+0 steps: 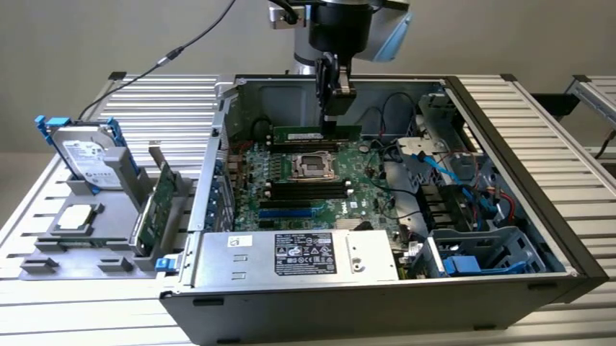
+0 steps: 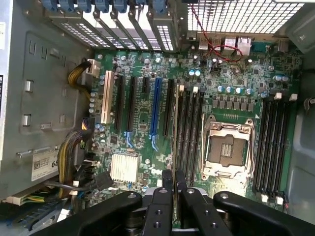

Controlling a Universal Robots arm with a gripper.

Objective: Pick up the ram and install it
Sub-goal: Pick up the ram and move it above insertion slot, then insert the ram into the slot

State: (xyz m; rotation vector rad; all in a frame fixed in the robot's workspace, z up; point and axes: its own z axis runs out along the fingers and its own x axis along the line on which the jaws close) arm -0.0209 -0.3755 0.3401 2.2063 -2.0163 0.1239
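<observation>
Pinching the ram point(image 1: 318, 134) by its upper edge, the pincer point(image 1: 333, 124) hangs vertically from the arm into the open computer case point(image 1: 337, 313), which lies on its side at the middle of the slatted desk point(image 1: 549, 122). The ram is held level, with its long axis parallel to the desk's far edge, above the motherboard point(image 1: 252, 203) on the side of the CPU socket point(image 1: 310, 164) nearer the desk's near edge. In the wrist view the ram point(image 2: 175, 128) appears edge-on as a thin strip clamped between the two fingers of the pincer point(image 2: 174, 173). It runs alongside a bank of black memory slots point(image 2: 190, 128) next to the CPU socket point(image 2: 224, 147). Whether its lower edge touches a slot cannot be determined. A second bank of memory slots point(image 1: 306, 189) lies on the socket's opposite side, and the power supply point(image 1: 298, 252) occupies the end of the case nearest the desk's near edge. Near the desk's edge at the exterior view's left, a grey fixture point(image 1: 97, 241) holds a hard drive point(image 1: 85, 151) and an upright expansion card point(image 1: 154, 202).
</observation>
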